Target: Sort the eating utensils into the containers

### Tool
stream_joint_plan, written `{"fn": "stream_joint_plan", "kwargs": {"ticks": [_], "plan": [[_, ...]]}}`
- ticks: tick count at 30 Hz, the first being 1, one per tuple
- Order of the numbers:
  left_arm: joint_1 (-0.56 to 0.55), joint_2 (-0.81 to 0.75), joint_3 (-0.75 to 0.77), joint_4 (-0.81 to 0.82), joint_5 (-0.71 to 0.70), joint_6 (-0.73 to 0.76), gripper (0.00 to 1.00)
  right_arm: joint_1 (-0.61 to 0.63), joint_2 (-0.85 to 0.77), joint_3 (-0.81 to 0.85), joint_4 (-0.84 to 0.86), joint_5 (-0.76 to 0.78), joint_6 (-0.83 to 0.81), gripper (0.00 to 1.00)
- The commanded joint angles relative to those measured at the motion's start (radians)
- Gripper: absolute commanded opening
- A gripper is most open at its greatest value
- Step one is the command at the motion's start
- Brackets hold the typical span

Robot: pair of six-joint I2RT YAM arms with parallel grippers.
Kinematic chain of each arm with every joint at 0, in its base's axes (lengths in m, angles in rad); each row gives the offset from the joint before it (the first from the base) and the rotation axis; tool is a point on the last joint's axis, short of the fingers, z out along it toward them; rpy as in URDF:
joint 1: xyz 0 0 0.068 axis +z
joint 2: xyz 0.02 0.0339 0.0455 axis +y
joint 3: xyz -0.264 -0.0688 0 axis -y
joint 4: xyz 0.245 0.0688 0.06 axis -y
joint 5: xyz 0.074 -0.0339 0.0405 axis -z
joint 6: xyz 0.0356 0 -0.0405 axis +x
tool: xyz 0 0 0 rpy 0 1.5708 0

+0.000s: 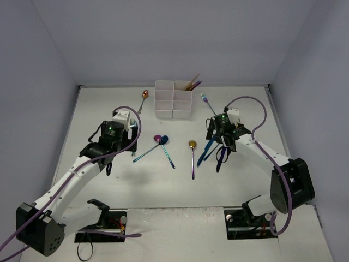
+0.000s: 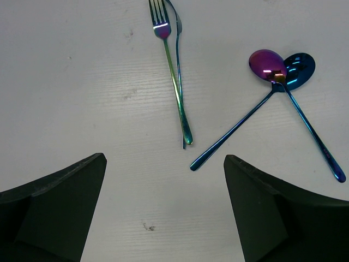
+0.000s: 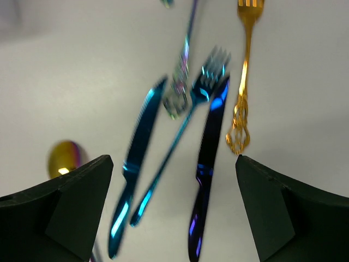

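Note:
The white six-compartment container stands at the back centre, with a few gold and purple utensils in its back right compartment. My left gripper is open and empty above the table. In its wrist view an iridescent fork lies ahead, with a purple spoon crossing a blue spoon to the right. My right gripper is open and empty. In its wrist view it hovers over a blue knife, a blue fork and a dark blue knife.
A copper spoon lies left of the container and a blue fork right of it. A gold-bowled spoon lies at the centre. A gold fork lies beside the knives. Grey walls enclose the table.

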Motion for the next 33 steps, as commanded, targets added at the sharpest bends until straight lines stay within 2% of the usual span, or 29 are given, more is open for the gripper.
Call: {"fn": "stream_joint_plan", "kwargs": {"ticks": [1, 9, 12, 18, 33], "plan": [[0.009, 0.008, 0.06, 0.024, -0.008, -0.008, 0.87, -0.012, -0.069, -0.083, -0.102, -0.107, 0.129, 0.93], [0.008, 0.028, 0.063, 0.026, 0.001, -0.008, 0.87, -0.05, 0.019, -0.14, -0.108, -0.164, 0.158, 0.84], [0.008, 0.028, 0.063, 0.026, -0.002, -0.008, 0.87, -0.066, 0.053, -0.131, -0.107, -0.165, 0.152, 0.72], [0.008, 0.028, 0.063, 0.026, -0.004, -0.006, 0.87, -0.104, 0.099, -0.097, -0.107, -0.176, 0.123, 0.62], [0.008, 0.026, 0.065, 0.023, -0.015, -0.003, 0.87, -0.115, 0.152, -0.12, -0.105, -0.195, 0.132, 0.28]]}}
